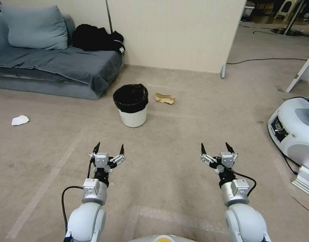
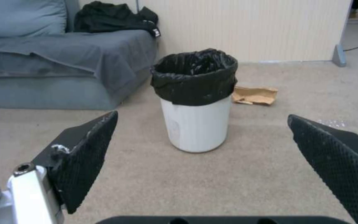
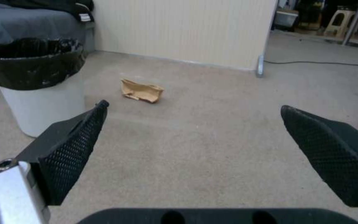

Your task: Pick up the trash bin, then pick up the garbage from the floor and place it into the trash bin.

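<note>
While both claws, left (image 1: 109,148) and right (image 1: 215,147), hang spread apart, that bin (image 1: 132,114) looks light; grip its stiff rim, not the slippery liner.

The trash bin (image 1: 132,116) is white, lined with a glossy black crinkled bag (image 1: 131,96). To its right, a tan crumpled paper bag (image 1: 164,98) is seen; far left, a white tissue wad (image 1: 19,120). The floor (image 1: 168,144) is beige. The sofa (image 1: 53,67) is grey-blue, with black clothing (image 1: 97,37) on it. Black cross-hatched pads are fitted to each pincer: left pincer (image 1: 109,148), right pincer (image 1: 216,148).
</note>
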Tool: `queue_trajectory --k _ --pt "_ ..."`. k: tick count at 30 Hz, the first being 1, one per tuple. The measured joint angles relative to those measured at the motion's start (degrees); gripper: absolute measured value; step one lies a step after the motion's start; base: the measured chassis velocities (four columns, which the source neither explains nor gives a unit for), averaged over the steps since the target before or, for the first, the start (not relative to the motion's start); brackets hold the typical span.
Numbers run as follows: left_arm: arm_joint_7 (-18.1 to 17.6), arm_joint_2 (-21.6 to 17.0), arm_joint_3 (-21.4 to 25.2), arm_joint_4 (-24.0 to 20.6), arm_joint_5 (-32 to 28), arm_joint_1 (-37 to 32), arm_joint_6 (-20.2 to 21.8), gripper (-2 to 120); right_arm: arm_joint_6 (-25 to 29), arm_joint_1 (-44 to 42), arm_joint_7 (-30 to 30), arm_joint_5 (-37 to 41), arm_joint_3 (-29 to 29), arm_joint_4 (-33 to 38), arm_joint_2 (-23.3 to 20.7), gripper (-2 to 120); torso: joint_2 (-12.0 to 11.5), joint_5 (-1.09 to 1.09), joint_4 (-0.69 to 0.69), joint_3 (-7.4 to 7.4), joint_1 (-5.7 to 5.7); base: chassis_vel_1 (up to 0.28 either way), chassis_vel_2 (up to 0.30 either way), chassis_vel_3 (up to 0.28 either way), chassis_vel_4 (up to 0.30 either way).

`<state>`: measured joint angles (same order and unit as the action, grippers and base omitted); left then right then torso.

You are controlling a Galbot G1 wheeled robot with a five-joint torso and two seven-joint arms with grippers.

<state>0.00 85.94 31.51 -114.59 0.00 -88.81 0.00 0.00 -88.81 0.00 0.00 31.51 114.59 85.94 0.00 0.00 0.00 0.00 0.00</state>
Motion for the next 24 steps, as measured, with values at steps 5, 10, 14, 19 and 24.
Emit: queue_trajectory --k 5,10,14,19,24 --pt "0.0 0.0 0.0 0.0 0.0 0.0 0.0 100 0.0 0.0 0.0 0.0 0.0 0.0 0.0 100 0.0 0.0 0.0 0.0 0.0 0.0 0.0 0.0 0.0" --pt "-0.1 0.0 0.0 -0.2 0.0 -0.1 0.2 100 0.0 -0.2 0.0 0.0 0.0 0.1 0.0 100 0.0 0.0 0.01 0.0 0.0 0.0 0.0 0.0 0.0" --pt "-1.3 -0.3 -0.4 -2.1 0.1 -0.6 1.9 100 0.0 -1.7 0.1 -1.0 -0.1 1.9 0.4 100 0.0 0.0 0.01 0.0 0.0 0.0 0.0 0.0 0.0" --pt "-7.2 -1.5 -2.7 -11.2 1.1 -3.5 10.6 100 -0.1 -8.9 1.3 -6.0 -1.1 10.6 2.5 100 0.0 -0.01 0.0 0.0 0.0 0.0 0.0 0.0 0.0" --pt "-11.9 -2.5 -4.5 -18.3 1.9 -5.7 17.5 100 -0.2 -14.7 2.3 -10.0 -1.8 17.6 4.3 100 0.0 0.0 -0.01 -0.01 -0.01 0.0 0.0 0.0 0.0"
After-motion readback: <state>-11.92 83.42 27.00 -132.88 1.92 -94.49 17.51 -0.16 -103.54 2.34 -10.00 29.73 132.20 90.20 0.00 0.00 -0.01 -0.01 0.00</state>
